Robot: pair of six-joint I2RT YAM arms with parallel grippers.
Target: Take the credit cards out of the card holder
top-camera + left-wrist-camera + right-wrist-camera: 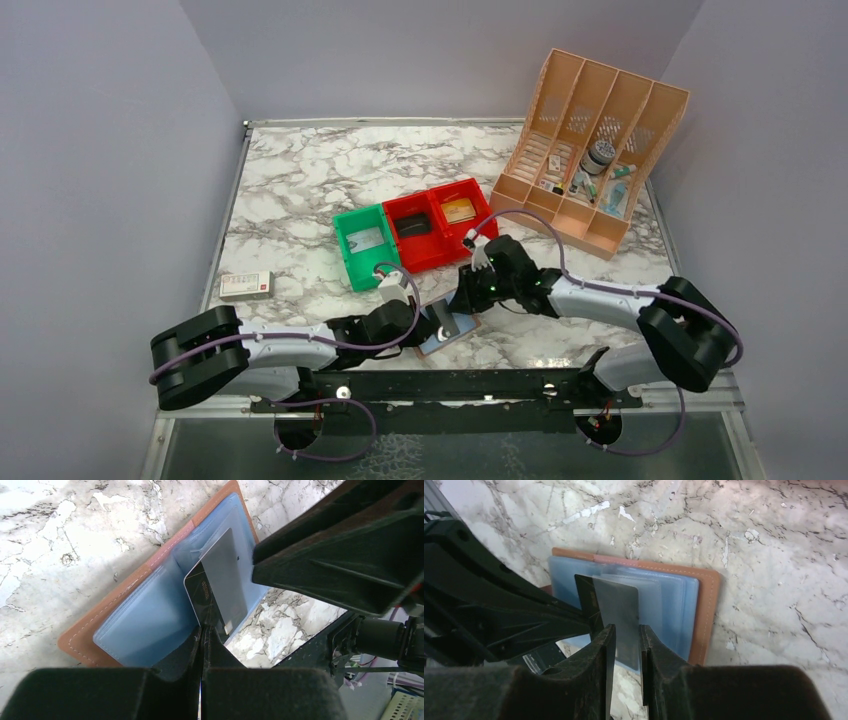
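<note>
The card holder (pixel 145 617) lies open on the marble, brown-pink outside with pale blue pockets (pixel 671 605); in the top view it shows between the two arms (pixel 446 338). A dark grey credit card (pixel 222 580) sticks halfway out of one pocket. My left gripper (pixel 202 632) is shut on that card's long edge. My right gripper (pixel 624 630) hovers over the same card (pixel 616 605), jaws a narrow gap apart and nothing pinched. A yellow-gold card (pixel 459 211) lies in the right-hand red bin.
A green bin (pixel 364 247) and two joined red bins (pixel 428 232) stand just behind the grippers. A peach slotted organizer (pixel 590 150) with small items is at the back right. A white and red box (pixel 246 285) lies at the left. The table's near edge is close.
</note>
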